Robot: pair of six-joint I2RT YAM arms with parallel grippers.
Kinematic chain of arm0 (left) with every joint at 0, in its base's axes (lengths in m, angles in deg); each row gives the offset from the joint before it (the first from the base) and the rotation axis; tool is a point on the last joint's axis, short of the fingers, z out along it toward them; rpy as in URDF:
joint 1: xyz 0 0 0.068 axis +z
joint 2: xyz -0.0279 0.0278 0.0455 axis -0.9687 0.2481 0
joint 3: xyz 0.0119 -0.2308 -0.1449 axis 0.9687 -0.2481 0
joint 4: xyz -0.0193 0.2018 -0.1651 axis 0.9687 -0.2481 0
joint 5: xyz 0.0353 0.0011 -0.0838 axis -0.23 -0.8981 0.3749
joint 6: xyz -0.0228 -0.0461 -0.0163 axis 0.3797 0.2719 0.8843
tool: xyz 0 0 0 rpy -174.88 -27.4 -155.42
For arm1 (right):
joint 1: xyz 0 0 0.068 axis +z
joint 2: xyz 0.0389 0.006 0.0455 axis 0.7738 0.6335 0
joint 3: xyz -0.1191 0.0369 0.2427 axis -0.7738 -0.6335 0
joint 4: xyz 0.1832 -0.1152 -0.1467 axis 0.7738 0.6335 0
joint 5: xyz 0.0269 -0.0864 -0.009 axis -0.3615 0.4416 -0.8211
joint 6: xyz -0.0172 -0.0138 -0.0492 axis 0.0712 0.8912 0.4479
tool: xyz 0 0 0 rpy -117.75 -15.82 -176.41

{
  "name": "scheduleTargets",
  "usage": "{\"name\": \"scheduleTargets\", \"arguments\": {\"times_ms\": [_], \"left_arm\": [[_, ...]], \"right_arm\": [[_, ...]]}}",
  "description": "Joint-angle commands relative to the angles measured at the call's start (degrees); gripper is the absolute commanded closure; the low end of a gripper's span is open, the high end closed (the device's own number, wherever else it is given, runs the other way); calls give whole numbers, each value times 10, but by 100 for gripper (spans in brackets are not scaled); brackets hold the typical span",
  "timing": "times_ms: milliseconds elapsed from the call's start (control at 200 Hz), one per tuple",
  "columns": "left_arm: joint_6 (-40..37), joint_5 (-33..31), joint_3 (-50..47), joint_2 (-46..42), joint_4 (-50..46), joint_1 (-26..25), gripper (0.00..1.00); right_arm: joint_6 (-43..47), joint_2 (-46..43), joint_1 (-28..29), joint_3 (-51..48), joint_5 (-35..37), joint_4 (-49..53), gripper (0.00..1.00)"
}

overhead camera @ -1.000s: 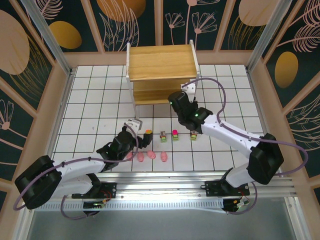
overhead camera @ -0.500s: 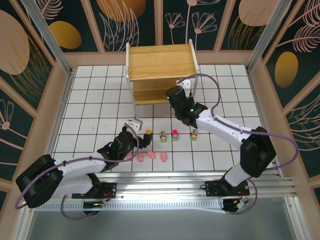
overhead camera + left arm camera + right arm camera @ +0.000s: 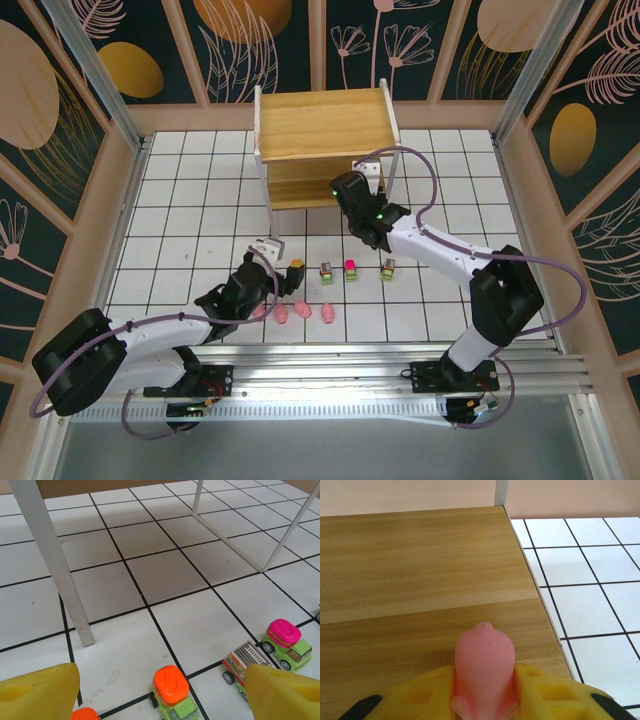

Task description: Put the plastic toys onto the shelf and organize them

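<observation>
Surface: light wooden shelf (image 3: 410,580)
Right gripper (image 3: 484,700): holds pale pink plastic pig (image 3: 485,655)
Left gripper (image 3: 160,692): wide
Risk: pig rolls off right edge

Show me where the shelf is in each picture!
Top external: the shelf stands at the far middle of the table, wooden top facing up.
Left wrist: the shelf shows as white legs, upper left and upper right.
Right wrist: the shelf is the wooden board across the left and middle, behind the pig in the right gripper.
Shared landmark: the white table with black grid lines.
</observation>
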Motion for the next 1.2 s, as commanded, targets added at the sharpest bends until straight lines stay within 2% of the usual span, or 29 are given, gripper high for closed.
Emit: {"name": "scheduleTargets", "arguments": {"times_ms": [0,235,616,1196], "left_arm": [[-6,-6,16,5,5,-4,15],[-7,-8,16,4,5,-4,15],[-7,-8,16,3,5,-4,15],[-2,-26,16,1,3,-4,14]], "right_arm": [[-12,12,-4,19,20,-7,65],[-12,13,-7,18,17,-8,63],[-11,11,-8,21,15,-9,52],[-34,-24,5,9,15,12,52]]}}
